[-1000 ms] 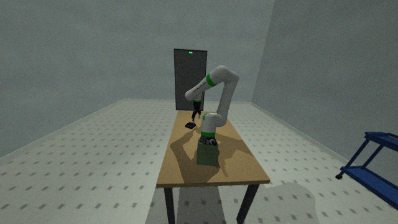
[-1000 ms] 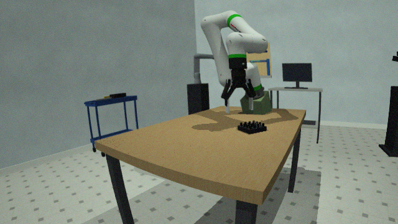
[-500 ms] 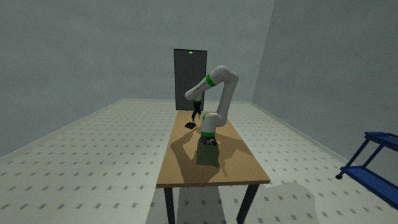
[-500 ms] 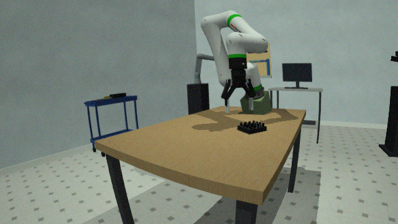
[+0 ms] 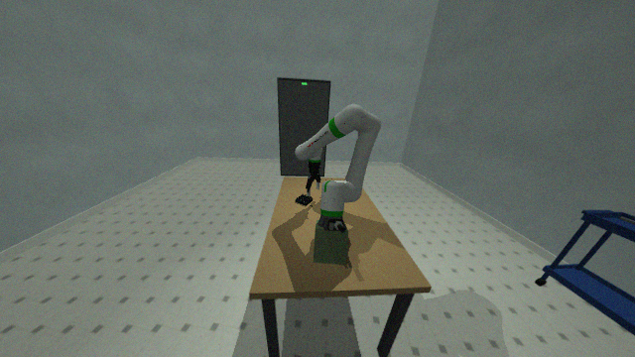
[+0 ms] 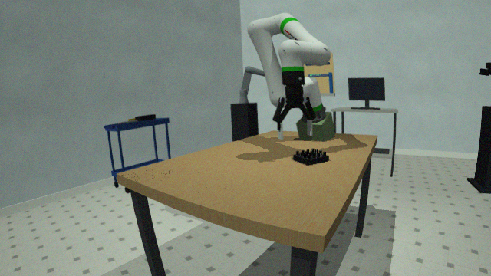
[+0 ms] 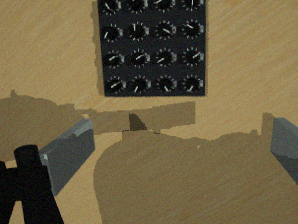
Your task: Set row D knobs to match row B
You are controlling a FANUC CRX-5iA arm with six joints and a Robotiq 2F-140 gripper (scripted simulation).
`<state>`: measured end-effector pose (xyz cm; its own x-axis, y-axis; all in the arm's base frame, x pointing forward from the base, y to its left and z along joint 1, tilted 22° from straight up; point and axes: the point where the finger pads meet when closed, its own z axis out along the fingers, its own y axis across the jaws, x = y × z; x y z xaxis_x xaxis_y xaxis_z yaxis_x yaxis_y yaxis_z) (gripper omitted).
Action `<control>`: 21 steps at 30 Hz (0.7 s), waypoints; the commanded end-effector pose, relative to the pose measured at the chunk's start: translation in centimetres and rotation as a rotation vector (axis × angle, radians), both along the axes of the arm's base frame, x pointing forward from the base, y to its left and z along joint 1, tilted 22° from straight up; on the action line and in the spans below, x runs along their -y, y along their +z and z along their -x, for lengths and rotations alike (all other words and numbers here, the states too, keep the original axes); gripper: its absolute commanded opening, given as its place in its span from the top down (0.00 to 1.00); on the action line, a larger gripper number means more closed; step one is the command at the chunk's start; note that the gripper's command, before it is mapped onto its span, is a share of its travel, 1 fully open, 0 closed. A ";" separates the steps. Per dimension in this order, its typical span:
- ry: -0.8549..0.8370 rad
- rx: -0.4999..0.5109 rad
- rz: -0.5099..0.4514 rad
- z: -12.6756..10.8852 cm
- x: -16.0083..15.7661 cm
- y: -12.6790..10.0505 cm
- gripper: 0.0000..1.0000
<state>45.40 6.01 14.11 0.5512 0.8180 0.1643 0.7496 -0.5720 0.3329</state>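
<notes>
Gripper (image 6: 294,116) spread wide with nothing between the fingers, above the table (image 6: 230,184) and just behind the knob box (image 6: 311,156).

In the exterior view: knob box standing flat on the wooden top, in front of the green pedestal (image 6: 326,130) of the arm (image 6: 268,57), apart from the gripper. In the wrist view: box (image 7: 152,42) seen from above as a dark square with four rows of four knobs, each with a white line; printed names too small to read, so rows not told apart. Grey fingertips at both lower edges, over the arm's shadow on the wood. Blue cart (image 6: 136,123) standing by the wall, well apart from the table.
</notes>
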 end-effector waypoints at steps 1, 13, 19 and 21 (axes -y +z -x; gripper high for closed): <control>0.000 0.000 0.000 0.0 0.0 0.0 0.00; 0.000 0.000 0.000 0.0 0.0 0.0 0.00; -0.014 0.001 -0.006 -0.3 -0.3 0.2 0.00; -0.043 0.003 -0.017 -0.9 -1.0 0.7 0.00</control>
<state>45.65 6.31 14.31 0.5615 0.8100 0.1690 0.7420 -0.5833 0.3304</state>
